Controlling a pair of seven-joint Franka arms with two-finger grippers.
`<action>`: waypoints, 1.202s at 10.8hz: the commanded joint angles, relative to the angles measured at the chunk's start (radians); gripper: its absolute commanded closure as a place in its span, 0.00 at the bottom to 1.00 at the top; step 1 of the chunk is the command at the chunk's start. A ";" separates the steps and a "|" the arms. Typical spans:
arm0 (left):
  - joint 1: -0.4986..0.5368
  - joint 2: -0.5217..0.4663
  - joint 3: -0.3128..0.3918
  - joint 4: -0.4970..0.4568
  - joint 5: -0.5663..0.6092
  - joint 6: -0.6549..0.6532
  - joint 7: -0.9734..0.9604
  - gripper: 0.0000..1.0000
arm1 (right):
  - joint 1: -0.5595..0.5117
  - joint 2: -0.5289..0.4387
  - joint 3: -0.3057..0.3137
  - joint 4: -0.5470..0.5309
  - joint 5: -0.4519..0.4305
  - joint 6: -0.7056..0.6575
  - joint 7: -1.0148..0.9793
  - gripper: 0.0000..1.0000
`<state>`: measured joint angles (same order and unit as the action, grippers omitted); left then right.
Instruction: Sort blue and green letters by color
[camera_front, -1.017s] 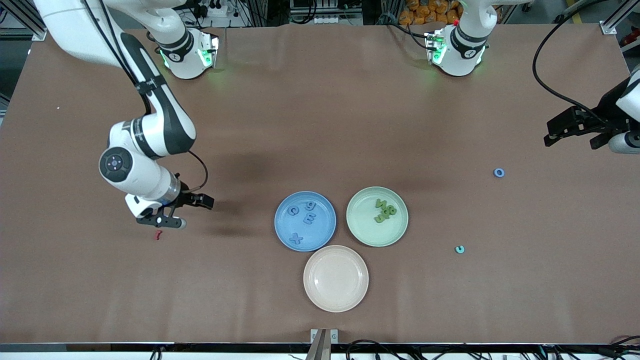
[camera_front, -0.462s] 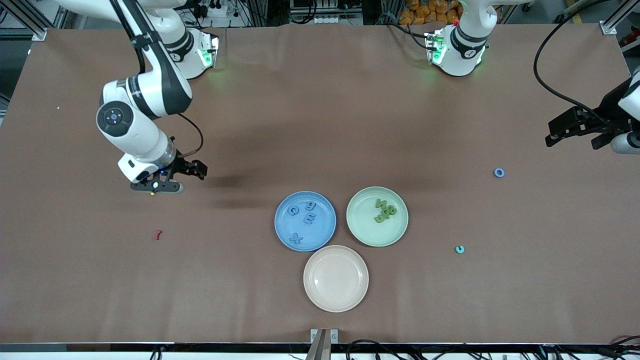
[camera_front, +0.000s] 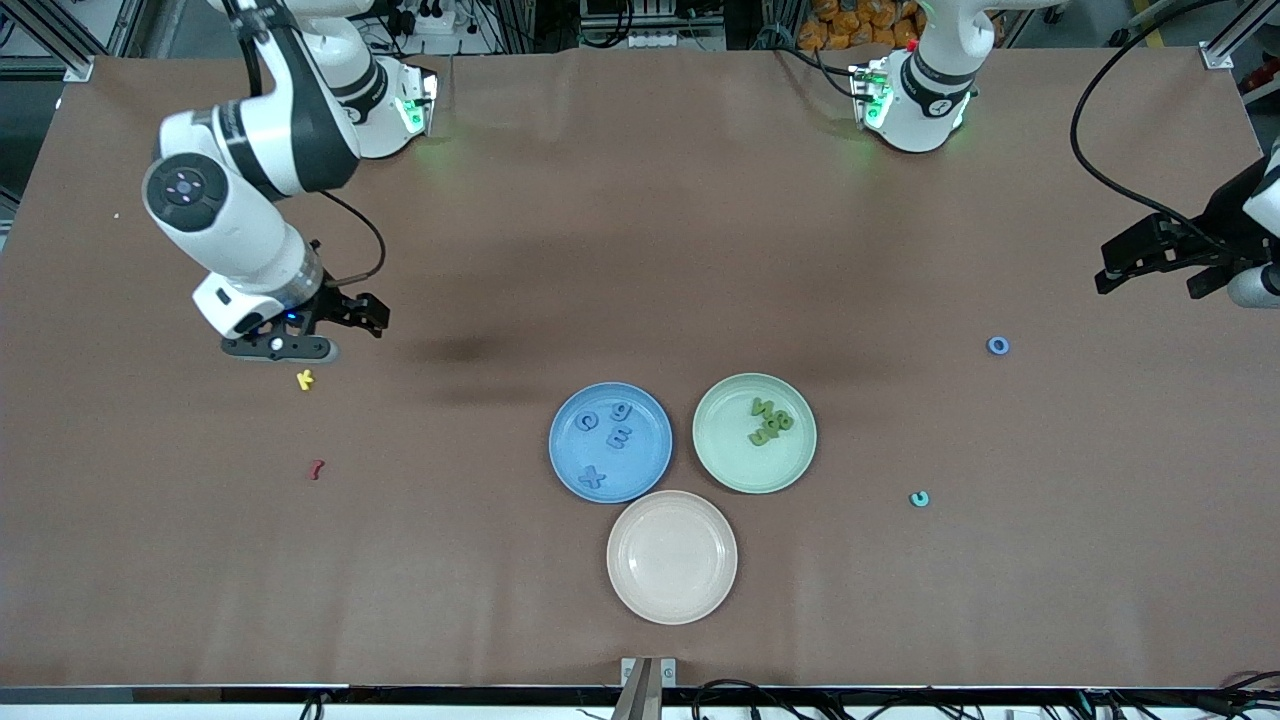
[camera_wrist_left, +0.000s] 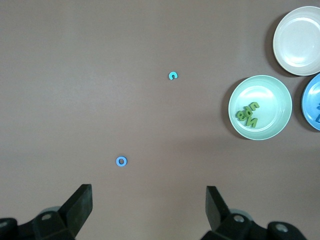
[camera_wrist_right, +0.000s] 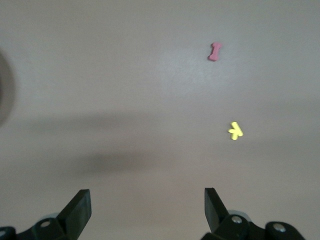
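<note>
Several blue letters, c, g, E and x, lie on the blue plate near the table's middle. A cluster of olive green letters lies on the pale green plate beside it. My right gripper hangs open and empty over bare table at the right arm's end, close to the yellow k. My left gripper waits open and empty over the left arm's end of the table.
An empty beige plate sits nearer the camera than the two others. A small blue ring and a teal c-shaped piece lie toward the left arm's end. A dark red letter lies near the yellow k.
My right arm has drawn back from over the dark red letter toward its base, and the yellow k now shows on the table. The left arm has barely moved.
</note>
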<state>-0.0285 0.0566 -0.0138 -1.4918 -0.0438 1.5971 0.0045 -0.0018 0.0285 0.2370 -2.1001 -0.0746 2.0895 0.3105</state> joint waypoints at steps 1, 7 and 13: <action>-0.005 0.006 0.009 0.015 0.004 0.006 0.005 0.00 | -0.030 -0.013 0.015 0.209 0.006 -0.210 -0.085 0.00; -0.007 0.008 0.009 0.013 -0.021 0.007 -0.003 0.00 | -0.029 -0.012 -0.143 0.547 0.119 -0.506 -0.383 0.00; -0.007 0.008 0.009 0.013 -0.021 0.006 -0.005 0.00 | -0.030 -0.012 -0.252 0.637 0.045 -0.511 -0.398 0.00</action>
<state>-0.0300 0.0616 -0.0103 -1.4914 -0.0482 1.6051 0.0034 -0.0272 0.0056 0.0081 -1.4939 -0.0081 1.5997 -0.0758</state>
